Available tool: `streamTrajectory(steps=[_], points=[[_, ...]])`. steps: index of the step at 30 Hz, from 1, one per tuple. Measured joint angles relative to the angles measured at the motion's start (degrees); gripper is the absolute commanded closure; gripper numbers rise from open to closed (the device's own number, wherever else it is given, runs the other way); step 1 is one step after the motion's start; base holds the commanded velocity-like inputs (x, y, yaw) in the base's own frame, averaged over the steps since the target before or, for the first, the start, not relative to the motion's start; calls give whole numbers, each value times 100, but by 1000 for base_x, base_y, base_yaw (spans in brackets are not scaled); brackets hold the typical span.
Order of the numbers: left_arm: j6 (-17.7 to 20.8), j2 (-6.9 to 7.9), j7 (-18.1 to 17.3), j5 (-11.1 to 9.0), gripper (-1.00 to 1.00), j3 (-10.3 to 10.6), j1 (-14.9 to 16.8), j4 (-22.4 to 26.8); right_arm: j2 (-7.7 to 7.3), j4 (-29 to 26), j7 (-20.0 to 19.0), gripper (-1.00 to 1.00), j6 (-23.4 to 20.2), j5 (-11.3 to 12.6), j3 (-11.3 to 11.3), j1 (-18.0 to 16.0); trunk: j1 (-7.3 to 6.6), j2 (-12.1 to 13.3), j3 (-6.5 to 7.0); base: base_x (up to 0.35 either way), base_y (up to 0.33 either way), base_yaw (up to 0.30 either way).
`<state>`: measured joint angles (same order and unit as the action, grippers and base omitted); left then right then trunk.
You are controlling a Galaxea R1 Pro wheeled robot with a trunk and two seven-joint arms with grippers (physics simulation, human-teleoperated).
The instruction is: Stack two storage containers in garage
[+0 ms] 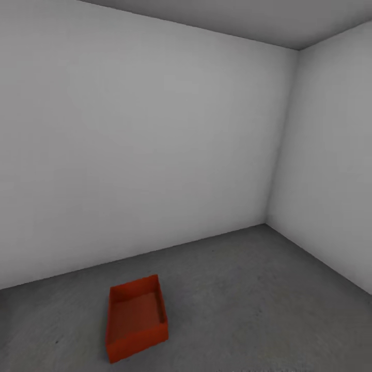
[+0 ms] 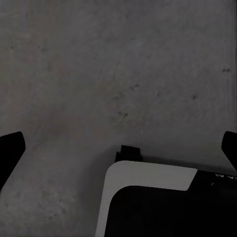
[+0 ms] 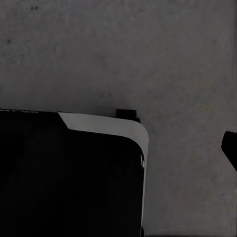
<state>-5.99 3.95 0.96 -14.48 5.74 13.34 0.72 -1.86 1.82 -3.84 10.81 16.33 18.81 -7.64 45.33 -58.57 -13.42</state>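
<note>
Bin [image 1: 135, 318] | lone on garage floor [image 1: 248, 289] near wall, nothing stacked | my left jaws spread wide, empty; right jaws: cannot tell | risk: skewed bin makes second one sit crooked, slide off.

Pretty flat, even light in the head view, no obvious lamp anywhere. The pale walls [image 1: 155, 144] shade off gently toward the corner and the ceiling [image 1: 248, 15] goes darker grey. The orange bin [image 1: 135, 323] barely throws a shadow on the concrete floor [image 1: 248, 289]. No glare. The render is a bit soft and grainy. Both wrist views are much dimmer, murky grey with black shapes, and the floor texture looks smeared.
</note>
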Motion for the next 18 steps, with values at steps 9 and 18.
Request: streamTrajectory(steps=[9, 18], points=[[0, 0, 0, 0, -100, 0, 0, 0, -2, 0, -40, -100, -6, -24, 3, 0, 0, 0, 0, 0, 0, -296], [0, -1, 0, 0, -100, 0, 0, 0, -33, 0, -61, -100, 14, -32, 11, 16, 0, 0, 0, 0, 0, -296]])
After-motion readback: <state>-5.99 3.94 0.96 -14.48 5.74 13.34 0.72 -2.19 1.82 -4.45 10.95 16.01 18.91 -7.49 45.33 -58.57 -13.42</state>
